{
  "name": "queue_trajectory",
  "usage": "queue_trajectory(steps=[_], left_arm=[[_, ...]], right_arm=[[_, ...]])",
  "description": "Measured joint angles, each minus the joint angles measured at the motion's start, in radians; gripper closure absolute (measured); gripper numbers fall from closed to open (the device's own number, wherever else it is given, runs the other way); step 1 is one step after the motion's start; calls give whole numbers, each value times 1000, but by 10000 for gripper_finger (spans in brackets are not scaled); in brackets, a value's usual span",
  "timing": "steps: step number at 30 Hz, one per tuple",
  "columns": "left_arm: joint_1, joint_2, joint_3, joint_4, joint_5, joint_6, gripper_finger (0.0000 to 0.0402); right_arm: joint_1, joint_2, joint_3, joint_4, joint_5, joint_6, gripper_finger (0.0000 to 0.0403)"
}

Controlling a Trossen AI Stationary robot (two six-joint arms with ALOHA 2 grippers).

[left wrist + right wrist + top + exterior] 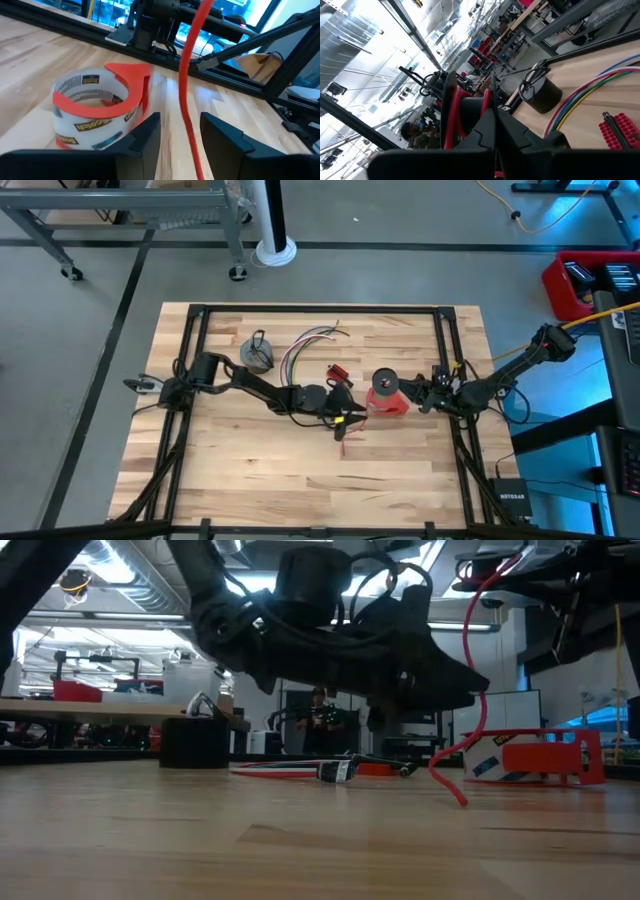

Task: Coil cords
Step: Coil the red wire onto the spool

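While the left claw point(180, 140) stands parted around, not gripping, the thin red cord point(187, 90) at mid-counter, the closed right claw point(492, 125) pinches the rim of the cord's spool; snagging the clear tape roll in its red dispenser point(97, 112) is the risk.

Even overhead light, soft shadows on the counter point(250, 460). Low view: arm backlit, near-black vs bright ceiling strips; near wood blurry. Wrist views: blue window glare, foreground out of focus.

High view straight down, far; low view table-level; both share tape roll point(386, 392) point(530, 758)
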Motion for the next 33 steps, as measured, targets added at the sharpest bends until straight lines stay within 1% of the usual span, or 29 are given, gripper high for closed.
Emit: queue_trajectory(steps=[6, 29, 33], left_arm=[[-10, 0, 22, -81, 0, -28, 273], [-9, 0, 33, -67, 0, -28, 273], [-10, 0, 61, -67, 0, 15, 273]], right_arm=[[0, 0, 0, 12, 0, -4, 400], [0, 0, 0, 72, 1, -5, 400], [-3, 0, 0, 87, 13, -5, 400]])
